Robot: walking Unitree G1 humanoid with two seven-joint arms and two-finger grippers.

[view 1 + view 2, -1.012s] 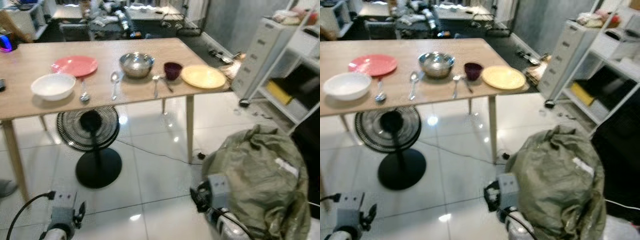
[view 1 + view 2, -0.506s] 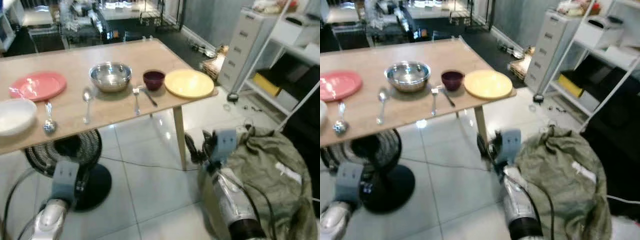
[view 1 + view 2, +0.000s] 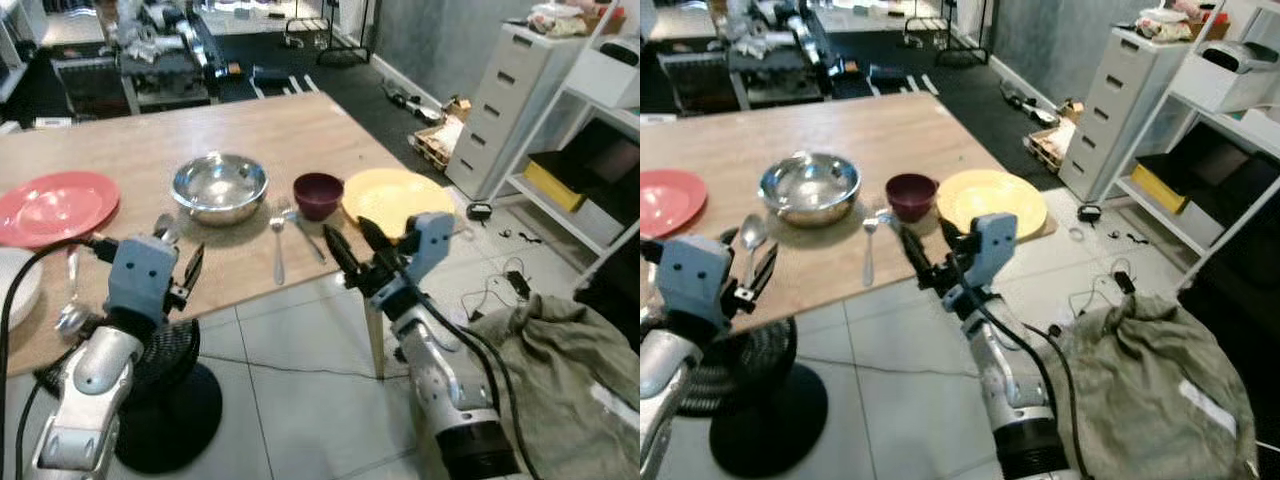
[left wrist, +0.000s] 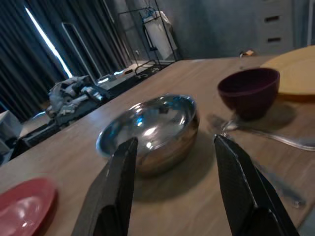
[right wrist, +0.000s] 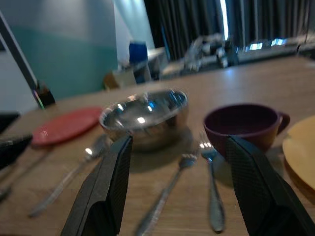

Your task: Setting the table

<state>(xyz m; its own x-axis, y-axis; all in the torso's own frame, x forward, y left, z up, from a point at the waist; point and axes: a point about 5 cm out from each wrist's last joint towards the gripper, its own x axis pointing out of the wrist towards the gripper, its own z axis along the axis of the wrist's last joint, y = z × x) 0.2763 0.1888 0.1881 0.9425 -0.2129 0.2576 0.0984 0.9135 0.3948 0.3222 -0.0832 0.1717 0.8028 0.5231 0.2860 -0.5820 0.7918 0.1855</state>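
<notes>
On the wooden table stand a pink plate, a steel bowl, a purple cup and a yellow plate. Two forks lie in front of the cup, and a spoon lies left of the bowl. A white bowl sits at the left edge of the view. My left gripper is open at the table's front edge, facing the steel bowl. My right gripper is open over the front edge, between the forks and the yellow plate. Neither holds anything.
A black floor fan stands under the table. A green bag lies on the tiled floor at the right, with cables beside it. Grey drawers and a white shelf stand further right.
The view has come closer to the table and turned to the right. Both arms have risen from low near the floor to the table's front edge.
</notes>
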